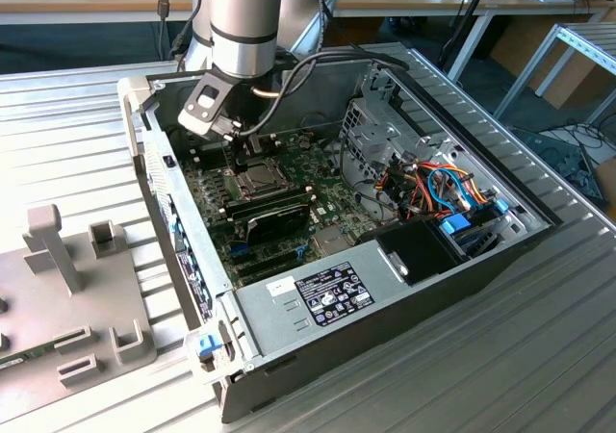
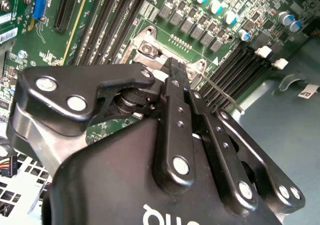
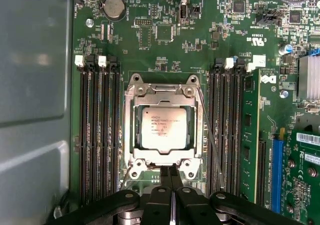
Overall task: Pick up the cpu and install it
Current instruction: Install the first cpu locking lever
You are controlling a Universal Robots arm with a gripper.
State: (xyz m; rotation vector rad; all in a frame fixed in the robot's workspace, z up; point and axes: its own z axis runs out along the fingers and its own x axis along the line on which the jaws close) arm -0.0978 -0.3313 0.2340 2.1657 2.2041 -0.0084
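The cpu is a silver-grey square lying flat in the socket on the green motherboard. The hinged metal socket frame lies down around its edges. A thin wire lever runs along one side of the socket. My gripper is shut, its two black fingers pressed together with nothing seen between them, and the tips hover at the socket frame's edge. In the exterior view the gripper hangs inside the open computer case just above the cpu. The second wrist view has the closed fingertips beside the frame's corner.
Long black memory slots flank the socket on both sides. Inside the case are a drive cage, coloured cables and a grey power supply. A grey fixture stands on the table at the exterior view's left.
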